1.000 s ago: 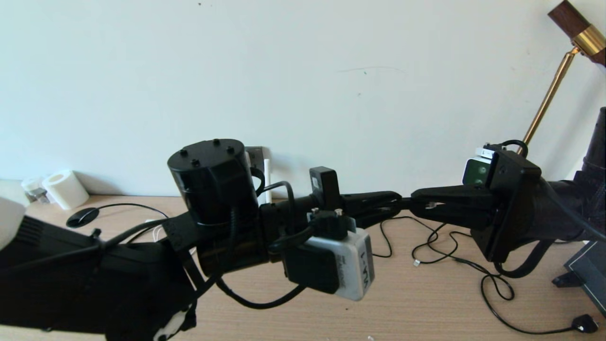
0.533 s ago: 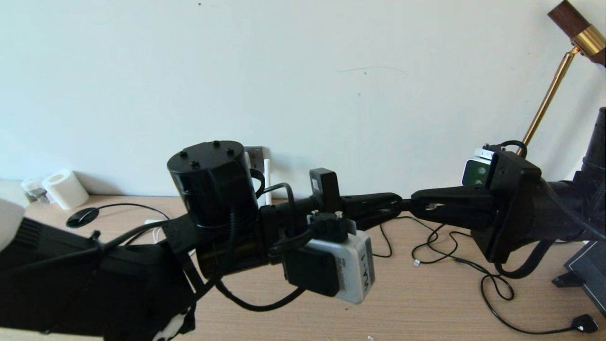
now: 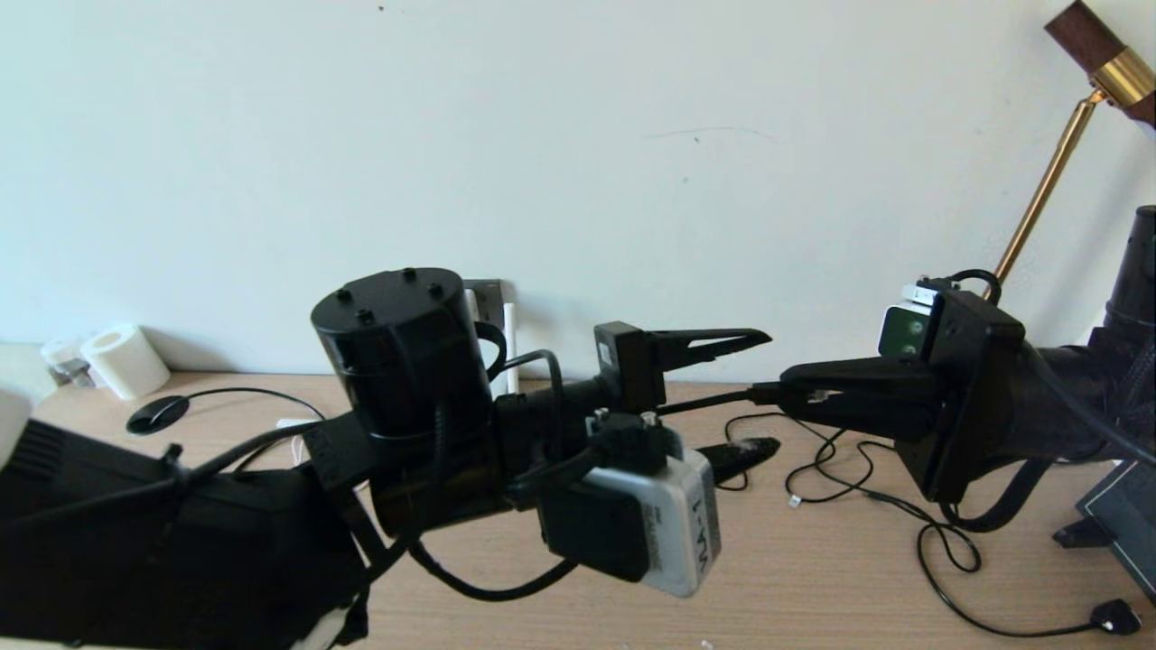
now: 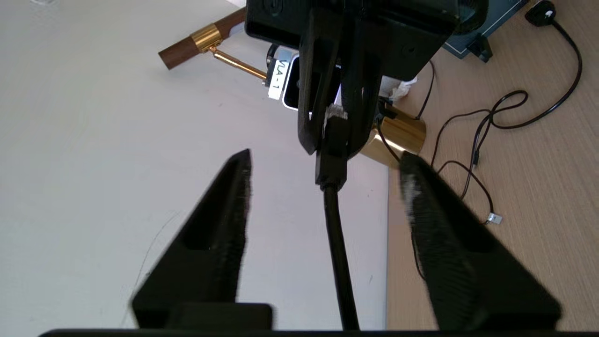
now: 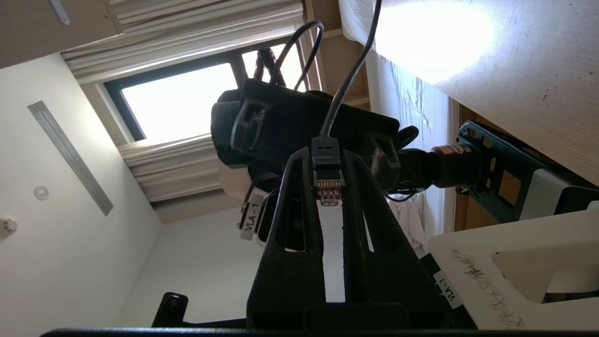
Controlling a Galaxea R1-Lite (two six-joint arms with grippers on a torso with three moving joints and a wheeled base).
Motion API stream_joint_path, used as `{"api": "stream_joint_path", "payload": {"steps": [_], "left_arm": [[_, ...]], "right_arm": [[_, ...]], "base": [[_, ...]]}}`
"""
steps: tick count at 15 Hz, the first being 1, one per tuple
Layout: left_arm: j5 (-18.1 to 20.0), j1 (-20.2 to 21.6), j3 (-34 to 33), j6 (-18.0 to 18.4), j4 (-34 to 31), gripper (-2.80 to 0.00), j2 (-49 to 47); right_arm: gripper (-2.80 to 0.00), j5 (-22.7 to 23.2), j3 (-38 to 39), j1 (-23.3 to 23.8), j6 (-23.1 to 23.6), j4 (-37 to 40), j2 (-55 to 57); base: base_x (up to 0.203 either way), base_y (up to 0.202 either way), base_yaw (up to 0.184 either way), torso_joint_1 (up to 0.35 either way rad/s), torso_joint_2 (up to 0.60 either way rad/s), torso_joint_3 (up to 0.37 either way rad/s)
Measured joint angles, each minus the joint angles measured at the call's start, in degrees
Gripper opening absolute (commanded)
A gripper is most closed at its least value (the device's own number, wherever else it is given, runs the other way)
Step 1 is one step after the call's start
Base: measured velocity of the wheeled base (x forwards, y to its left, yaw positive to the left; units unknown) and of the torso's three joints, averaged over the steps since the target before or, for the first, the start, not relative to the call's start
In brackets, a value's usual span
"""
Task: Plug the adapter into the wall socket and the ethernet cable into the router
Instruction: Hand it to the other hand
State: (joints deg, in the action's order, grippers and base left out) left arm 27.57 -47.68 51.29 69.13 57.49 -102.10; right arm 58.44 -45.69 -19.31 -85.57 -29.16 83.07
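Handover in mid-air, over the middle of the desk

- Left gripper: a second ago its jaws were clamped shut, tip to tip with the right gripper. Now they stand wide apart, one finger high and one low in the head view, nothing between them but the cable passing through untouched. It has let go
- Right gripper: unchanged, jaws pinched on the ethernet cable right at its plug. In the right wrist view the connector sits between the two fingers with its clear tip and gold contacts pointing back toward the wrist
- Cable body runs from the right gripper leftward, straight through the left gripper's open gap, toward the left arm
- Wall socket: dark plate on the far wall, mostly hidden behind the left arm. Whether the adapter is seated there I cannot tell; adapter not identifiable
- Router: mostly hidden behind the left arm, its white antenna showing by the wall socket
- Loose thin black cords lie on the desk to the right, with a black mains plug near the right edge

Reading: the cable plug is now carried by the right arm alone. Left arm should stay and close again on the cable. Contacts face the wrist, so the plug's heading may need sorting before it meets a port
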Motion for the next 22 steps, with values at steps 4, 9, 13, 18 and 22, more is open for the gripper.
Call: {"api": "stream_joint_path", "payload": {"steps": [4, 9, 13, 18, 22], "left_arm": [[0.00, 0.07, 0.00, 0.00, 0.00, 0.00, 0.13], [-0.03, 0.05, 0.01, 0.00, 0.00, 0.00, 0.13], [-0.03, 0.05, -0.37, -0.04, 0.01, -2.80, 0.20], [-0.03, 0.05, -0.62, 0.10, 0.02, -2.80, 0.53], [-0.07, -0.28, -0.93, 0.16, -0.20, -2.80, 0.78]], "right_arm": [[-2.80, 0.01, -0.01, -0.01, 0.01, -0.02, 0.00], [-2.80, 0.05, 0.07, -0.11, 0.01, -0.02, 0.00], [-2.80, -0.01, 0.18, -0.11, 0.04, -0.02, -0.05], [-2.80, 0.01, 0.40, -0.11, 0.05, 0.00, -0.07], [-2.80, -0.21, 0.41, -0.68, 0.06, -0.11, -0.07]], "base": [[0.000, 0.000, 0.000, 0.000, 0.00, 0.000], [0.000, 0.000, 0.000, 0.000, 0.00, 0.000], [0.000, 0.000, 0.000, 0.000, 0.00, 0.000], [0.000, 0.000, 0.000, 0.000, 0.00, 0.000], [0.000, 0.000, 0.000, 0.000, 0.00, 0.000]]}}
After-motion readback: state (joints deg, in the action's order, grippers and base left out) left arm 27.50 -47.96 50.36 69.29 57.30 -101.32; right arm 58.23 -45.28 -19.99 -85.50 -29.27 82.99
